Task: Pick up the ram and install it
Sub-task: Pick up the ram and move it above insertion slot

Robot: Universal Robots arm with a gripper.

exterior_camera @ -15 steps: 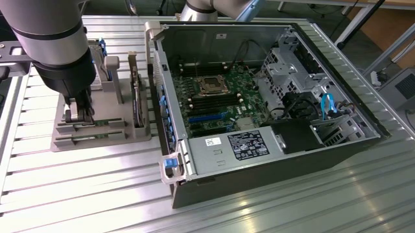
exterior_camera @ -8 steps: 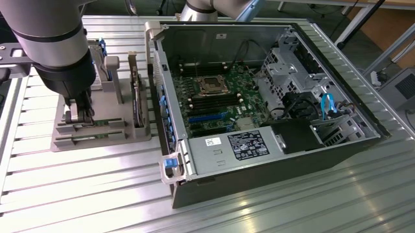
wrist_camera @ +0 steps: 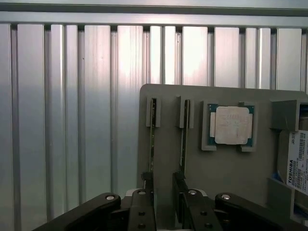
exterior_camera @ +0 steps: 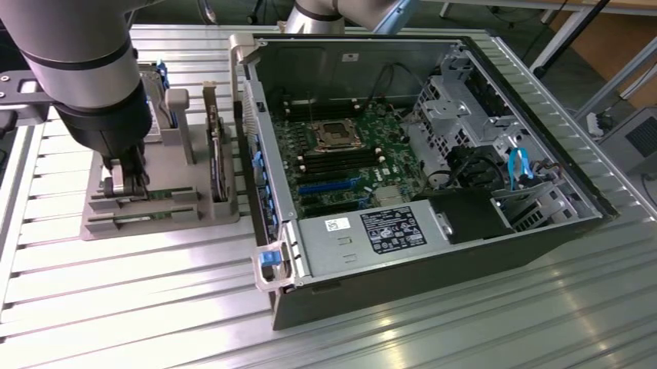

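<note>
Two slim green ram sticks stand on edge in slots of a grey holder (wrist_camera: 221,173), one (wrist_camera: 152,139) beside the other (wrist_camera: 185,134). My gripper (wrist_camera: 163,192) hangs low over the near ends of these sticks. Its dark fingers (wrist_camera: 147,197) are apart, with bare holder surface showing in the gap; each finger lines up with one stick's end, and nothing is held. In the exterior view the gripper (exterior_camera: 128,184) is down on the holder (exterior_camera: 154,227) at the view's left, next to a green ram strip (exterior_camera: 169,194). The open computer case (exterior_camera: 411,154) lies at the right, its motherboard memory slots (exterior_camera: 331,163) exposed.
A square silver processor chip (wrist_camera: 232,125) and a labelled hard drive (wrist_camera: 298,163) sit on the same holder. A dark expansion card (exterior_camera: 215,154) stands on edge in the holder, on the side nearest the case. Ribbed aluminium table (exterior_camera: 123,307) surrounds everything. The case's wall rim (exterior_camera: 251,115) rises close to the holder.
</note>
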